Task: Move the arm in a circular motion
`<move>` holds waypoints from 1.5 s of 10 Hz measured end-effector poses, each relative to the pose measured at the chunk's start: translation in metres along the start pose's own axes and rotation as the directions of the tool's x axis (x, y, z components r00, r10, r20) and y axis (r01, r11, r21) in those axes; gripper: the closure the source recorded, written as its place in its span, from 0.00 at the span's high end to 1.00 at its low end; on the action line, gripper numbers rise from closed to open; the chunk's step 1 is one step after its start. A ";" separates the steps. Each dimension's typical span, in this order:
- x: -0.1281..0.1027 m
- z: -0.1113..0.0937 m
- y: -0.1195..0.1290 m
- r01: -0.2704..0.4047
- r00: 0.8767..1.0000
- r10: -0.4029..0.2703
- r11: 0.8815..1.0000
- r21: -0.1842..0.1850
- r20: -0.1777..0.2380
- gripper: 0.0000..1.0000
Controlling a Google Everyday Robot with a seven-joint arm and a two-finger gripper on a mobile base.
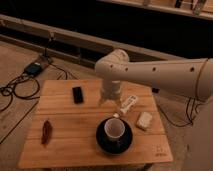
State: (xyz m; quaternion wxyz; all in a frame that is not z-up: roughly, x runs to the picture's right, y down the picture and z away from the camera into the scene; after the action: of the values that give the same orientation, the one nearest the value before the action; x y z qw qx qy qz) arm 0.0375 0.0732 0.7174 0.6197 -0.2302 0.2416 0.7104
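The glossy off-white arm point(160, 75) reaches in from the right edge across the back of a wooden table point(70, 120). Its rounded joint point(114, 62) sits above the table's back middle. The gripper point(110, 98) hangs straight down from that joint, well above the tabletop. It is between a small black flat object point(77, 94) on its left and a white bar-shaped object point(128, 104) on its right. The gripper holds nothing that I can see.
A white cup point(114, 129) stands on a black saucer point(102, 143) at the front middle. A small white block point(144, 120) lies to the right and a reddish-brown item point(46, 132) at the front left. Cables point(15, 90) and a small box point(35, 68) lie on the floor at the left.
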 end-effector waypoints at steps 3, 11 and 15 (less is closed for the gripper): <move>-0.057 0.008 -0.018 -0.005 1.000 0.005 1.000 0.005 0.001 0.65; -0.167 0.035 0.082 0.212 0.977 -0.212 0.977 0.004 0.005 0.65; -0.143 0.043 0.168 0.380 0.925 -0.381 0.924 -0.039 -0.007 0.65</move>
State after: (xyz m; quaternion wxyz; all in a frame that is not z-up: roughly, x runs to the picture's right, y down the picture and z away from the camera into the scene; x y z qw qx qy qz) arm -0.1128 -0.0290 0.8501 0.7396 -0.2891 0.1837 0.5793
